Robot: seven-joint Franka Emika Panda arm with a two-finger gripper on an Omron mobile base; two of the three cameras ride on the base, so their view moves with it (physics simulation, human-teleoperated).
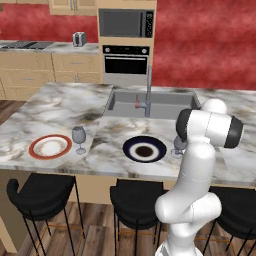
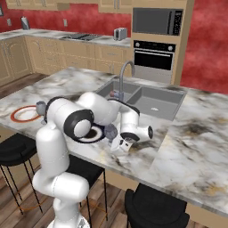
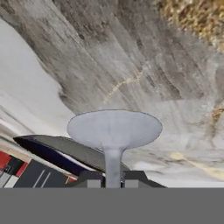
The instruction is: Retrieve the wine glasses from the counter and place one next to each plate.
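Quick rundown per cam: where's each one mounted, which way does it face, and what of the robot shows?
Left base view: behind the arm to its left, facing the marble island and the red wall; white arm at lower right.
Right base view: behind to its right, facing the island's grey sink; arm at lower left.
Hand view: on the hand, looking along the gripper, shut on the stem of a translucent grey-blue wine glass beside the dark navy plate.
Both base views share the second wine glass by the white orange-rimmed plate.
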